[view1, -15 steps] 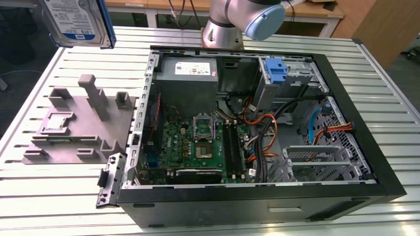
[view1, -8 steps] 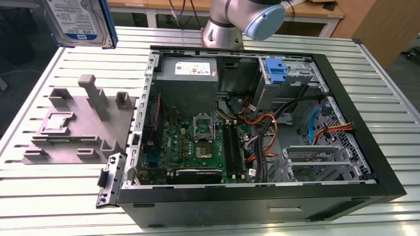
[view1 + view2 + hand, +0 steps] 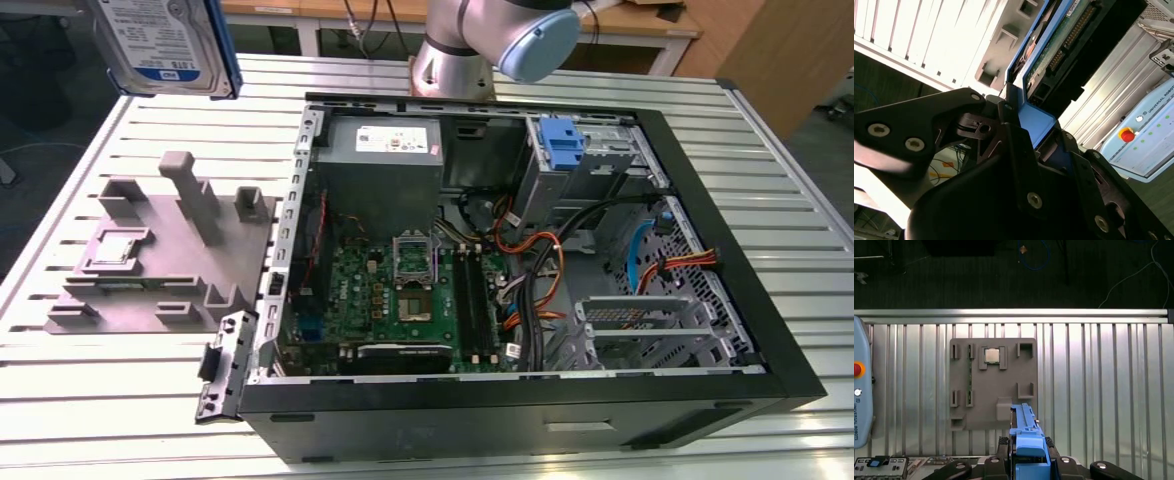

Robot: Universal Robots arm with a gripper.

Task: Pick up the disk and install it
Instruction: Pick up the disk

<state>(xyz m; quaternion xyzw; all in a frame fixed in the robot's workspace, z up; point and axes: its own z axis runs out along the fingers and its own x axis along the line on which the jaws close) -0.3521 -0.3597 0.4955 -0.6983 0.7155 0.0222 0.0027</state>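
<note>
Holding disk (image 3: 163, 42) up in the air at the upper left of the exterior view, label side facing the camera, well clear of worktop (image 3: 120, 400). Not in the case yet.

Clamped by gripper (image 3: 1036, 125): black fingers (image 3: 1015, 142) pinching the disk's blue carrier (image 3: 1040, 120) from both sides in the second wrist view, circuit-board side of the disk and its connector pins visible past them. Same grasp seen in the first wrist view, with gripper (image 3: 1026, 465) closed on the carrier edge (image 3: 1025, 432).

Looking down in the first wrist view: grey holder block (image 3: 994, 385) flat on the slatted worktop, with a processor chip (image 3: 992, 355) seated in one of its pockets. Carrier end overlapping the block's near edge in that picture. Teach pendant (image 3: 861, 390) lying beside the block.

Exterior view, centre to right: open computer case (image 3: 534, 400) lying on its side, with motherboard (image 3: 400, 290) exposed. Blue bracket (image 3: 563, 148) fixed at the metal drive bay near the upper right of the case. Holder block (image 3: 160, 265) just beside the case on the exterior view's left. Arm base (image 3: 461, 50) behind the case at top centre.
</note>
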